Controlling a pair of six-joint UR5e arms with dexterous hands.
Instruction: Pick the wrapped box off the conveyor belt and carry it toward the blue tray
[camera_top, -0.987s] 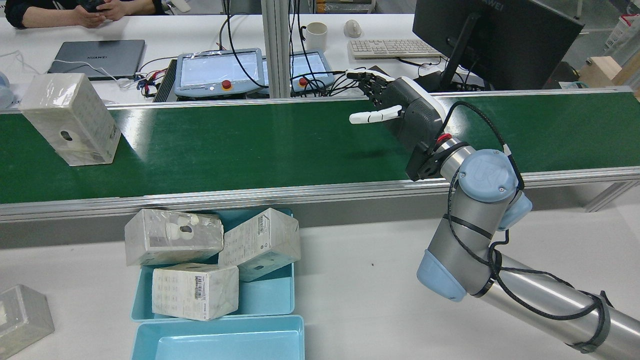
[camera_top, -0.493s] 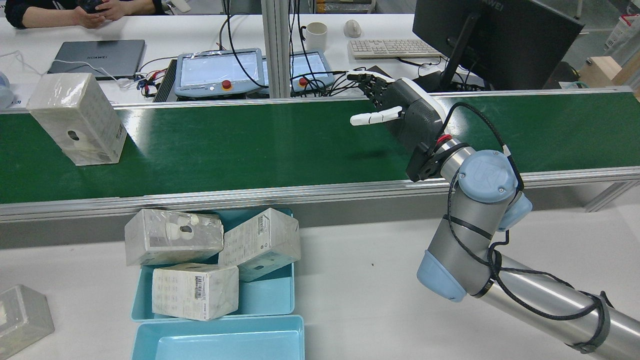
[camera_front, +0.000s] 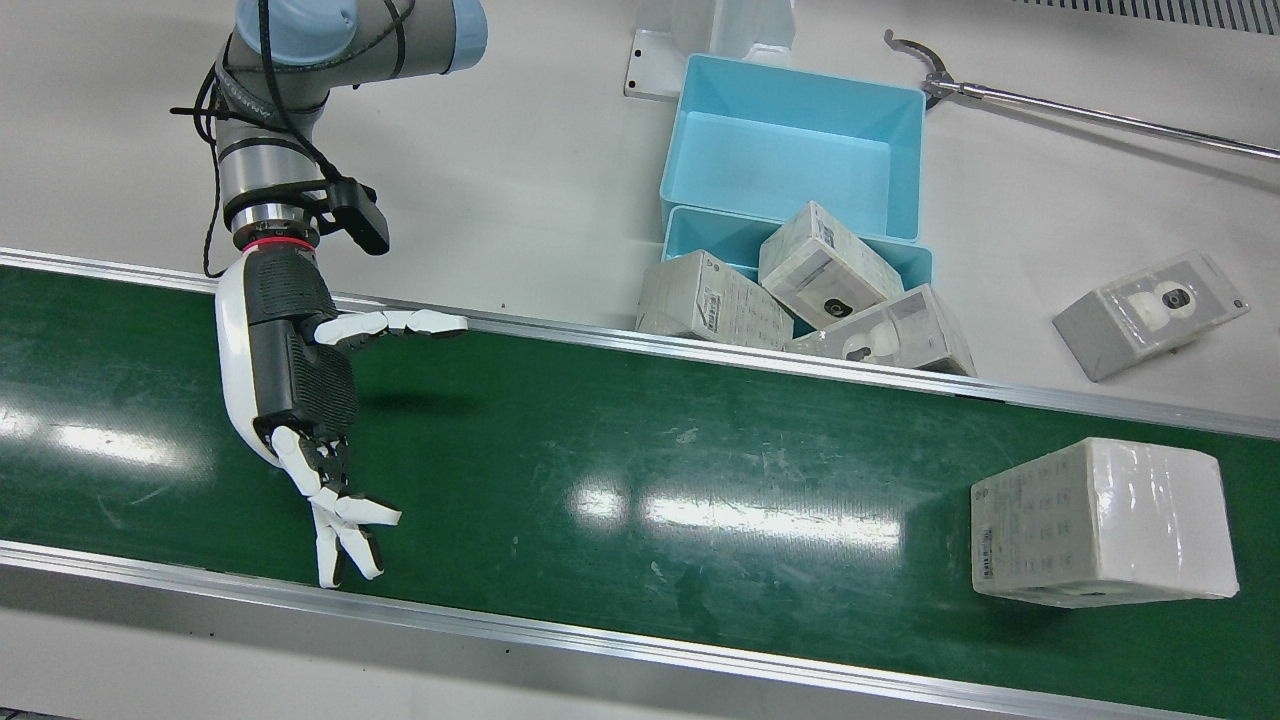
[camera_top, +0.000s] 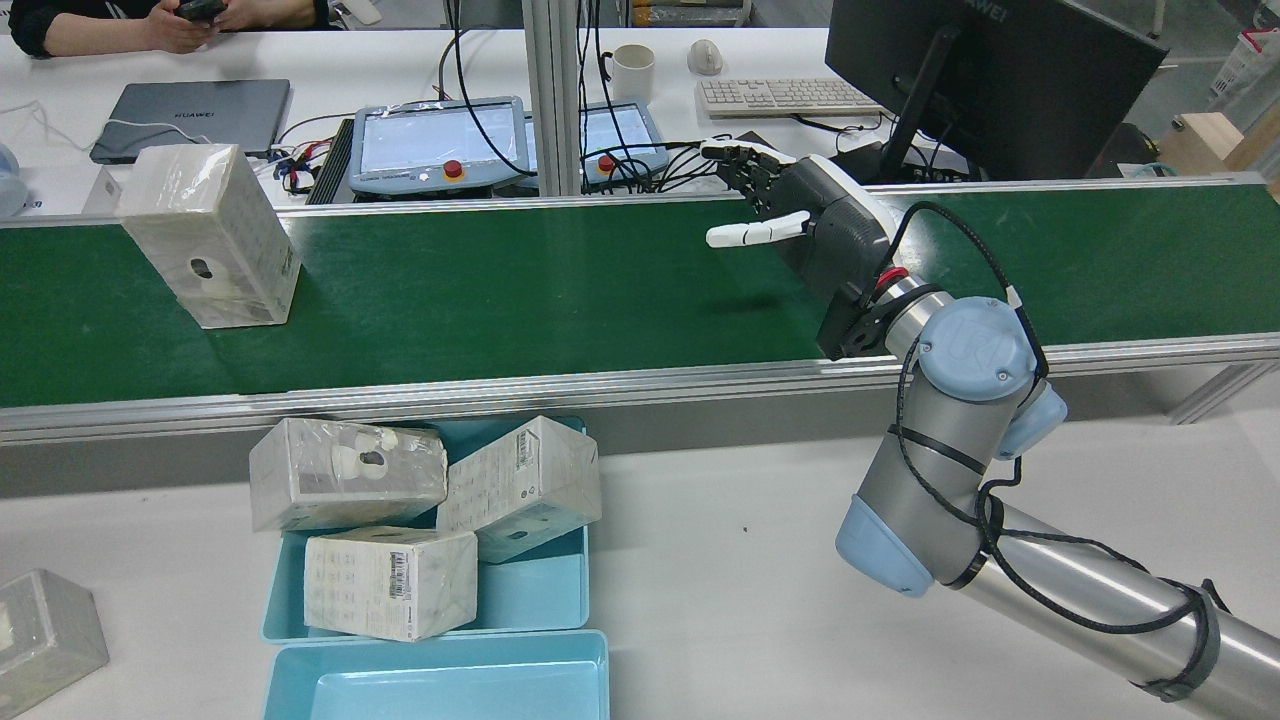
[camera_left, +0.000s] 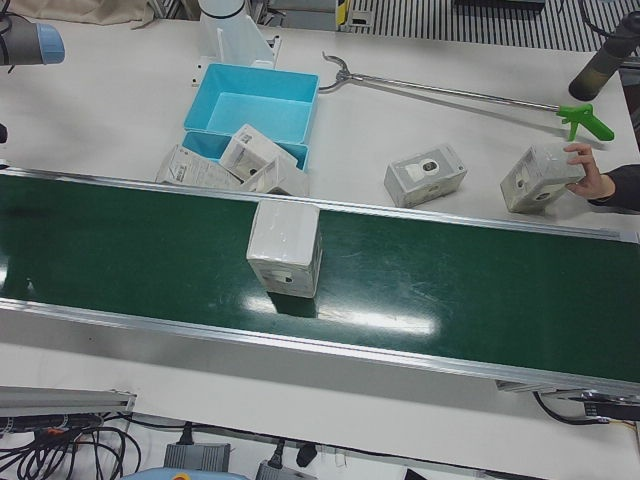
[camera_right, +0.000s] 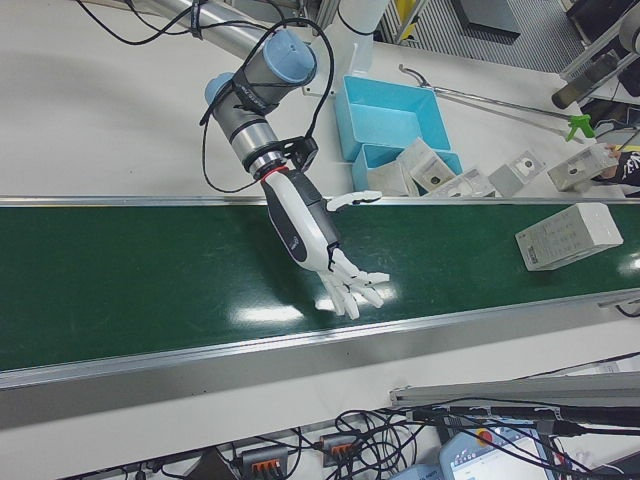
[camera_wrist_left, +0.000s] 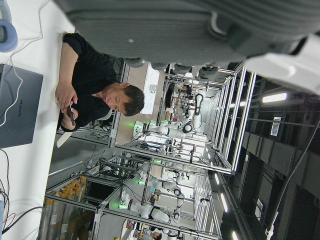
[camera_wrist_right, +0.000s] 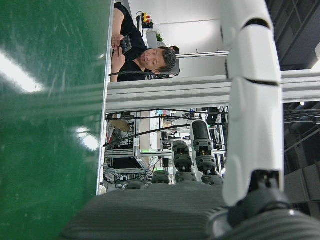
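The wrapped box (camera_top: 210, 235) stands on the green conveyor belt (camera_top: 520, 290) at the rear view's left. It also shows in the front view (camera_front: 1100, 522) and the left-front view (camera_left: 285, 247). My right hand (camera_top: 800, 225) hovers over the belt far to the box's right, open and empty, fingers spread; it also shows in the front view (camera_front: 300, 400) and the right-front view (camera_right: 315, 235). The blue tray (camera_top: 540, 590) sits on the table just off the belt's near edge. Of my left hand, the grey palm, finger knuckles and part of the white thumb show in its own view.
Three wrapped boxes (camera_top: 390, 580) lie in and across the blue tray, and a second, empty blue tray (camera_top: 440, 685) is beside it. A loose box (camera_front: 1150, 312) lies on the table. A grabber tool (camera_front: 1080, 115) lies to the right of the trays in the front view. A person's hand holds a box (camera_left: 545, 178).
The wrapped box has travelled along the belt toward my right hand, rightward in the rear view. My right hand has barely shifted and stays open.
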